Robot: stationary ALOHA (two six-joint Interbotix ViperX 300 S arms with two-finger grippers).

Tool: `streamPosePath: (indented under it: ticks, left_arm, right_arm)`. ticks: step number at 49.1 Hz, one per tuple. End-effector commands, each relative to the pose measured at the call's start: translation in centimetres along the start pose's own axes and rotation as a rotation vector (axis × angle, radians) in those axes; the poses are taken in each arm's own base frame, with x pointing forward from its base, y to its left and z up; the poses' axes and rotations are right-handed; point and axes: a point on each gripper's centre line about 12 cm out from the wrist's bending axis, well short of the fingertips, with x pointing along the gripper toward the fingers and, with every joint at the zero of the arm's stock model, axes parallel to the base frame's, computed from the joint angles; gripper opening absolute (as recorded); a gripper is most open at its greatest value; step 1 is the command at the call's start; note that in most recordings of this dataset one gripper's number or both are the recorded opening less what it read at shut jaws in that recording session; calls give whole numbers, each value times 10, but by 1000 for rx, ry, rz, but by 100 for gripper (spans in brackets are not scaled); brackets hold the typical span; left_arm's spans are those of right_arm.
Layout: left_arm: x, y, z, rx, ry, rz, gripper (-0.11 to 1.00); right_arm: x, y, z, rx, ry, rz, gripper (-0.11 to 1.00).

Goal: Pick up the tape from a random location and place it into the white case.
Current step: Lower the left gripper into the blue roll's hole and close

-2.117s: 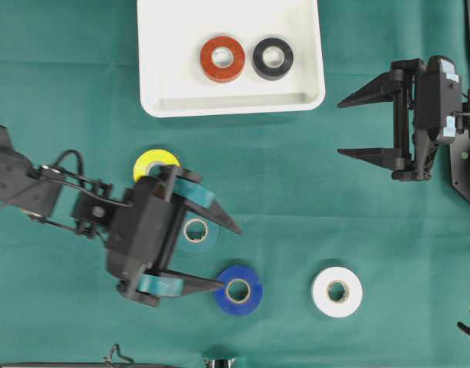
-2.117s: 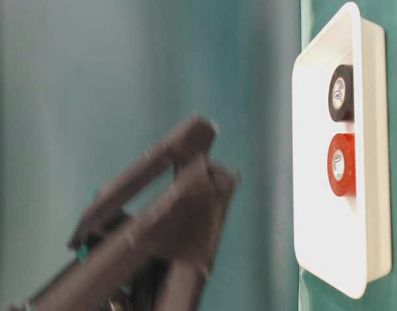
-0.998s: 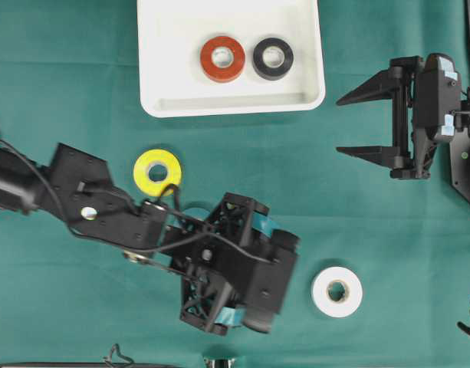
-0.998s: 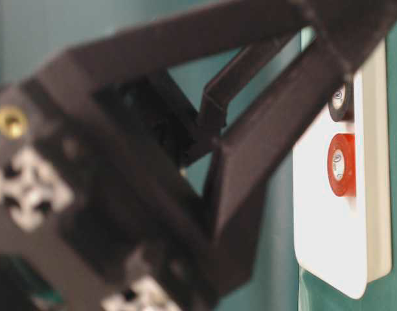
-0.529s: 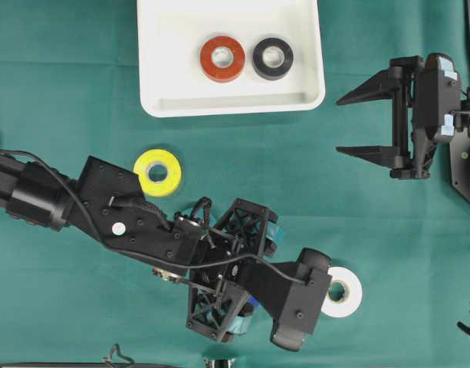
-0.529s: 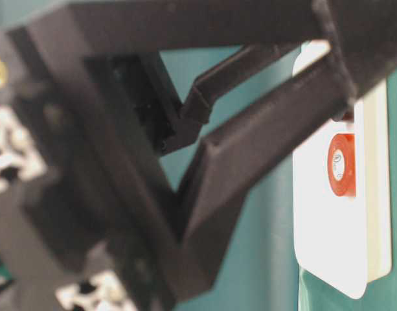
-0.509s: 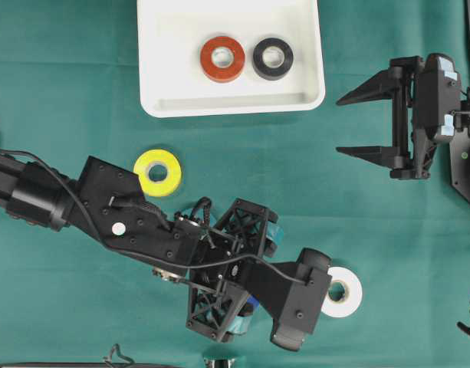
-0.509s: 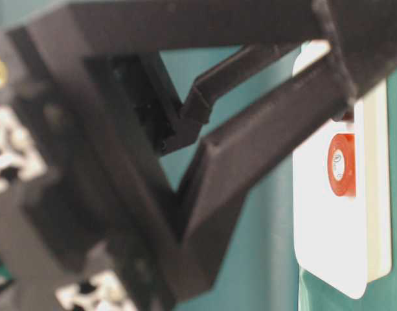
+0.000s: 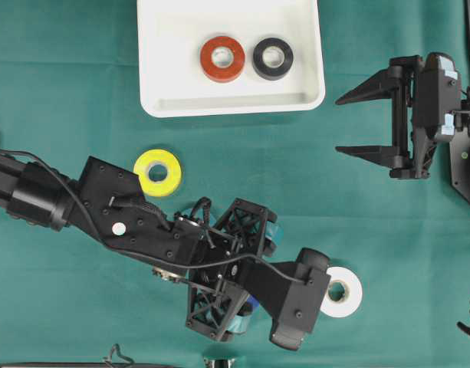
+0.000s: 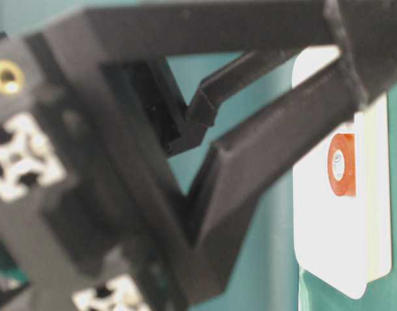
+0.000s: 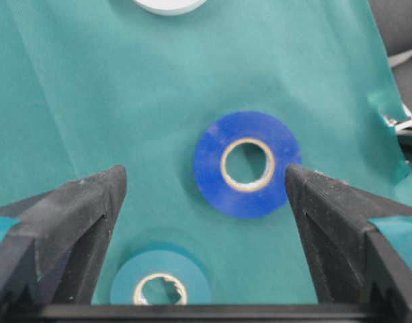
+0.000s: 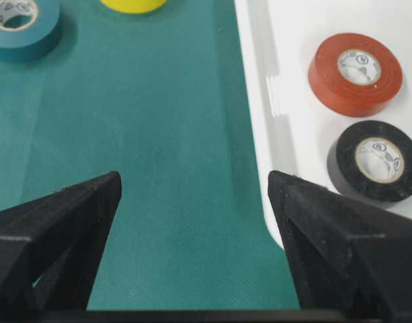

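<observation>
The white case (image 9: 154, 57) lies at the top of the overhead view and holds a red tape (image 9: 222, 59) and a black tape (image 9: 273, 58). My left gripper (image 11: 204, 173) is open and points down at the cloth, with a blue tape (image 11: 246, 163) flat between its fingers, close to the right one. A teal tape (image 11: 158, 286) lies nearer the wrist. In the overhead view my left arm (image 9: 142, 226) hides both. My right gripper (image 9: 338, 126) is open and empty, right of the case.
A yellow tape (image 9: 158, 172) lies left of centre and a white tape (image 9: 343, 291) at lower right, partly under my left arm. The right wrist view shows the case rim (image 12: 259, 67). The left gripper fills the table-level view, with the case (image 10: 315, 227) behind.
My left arm swung right from beside the yellow tape and turned down over the blue tape; in the last half second it barely moved. The right arm is still.
</observation>
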Motion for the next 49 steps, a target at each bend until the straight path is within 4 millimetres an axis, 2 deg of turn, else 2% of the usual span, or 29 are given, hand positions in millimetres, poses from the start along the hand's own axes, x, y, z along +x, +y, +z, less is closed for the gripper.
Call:
streamPosePath:
  ticks: [1,9,20,49]
  left_arm:
    - [-16,-1,8,6,-43,2,93]
    - [-14,-1,8,6,-57,3,93]
    - [1,-1,0,5,-81,4,93]
    - [84,-4,-45,37,-9,2,93]
  right_arm:
    - [0,0,11,-2,-29,1,86]
    - [0,0,11,-2,-29,1,86]
    - [0,0,11,-2,-29,1,86]
    - [0,0,10,-7,-26,1,86]
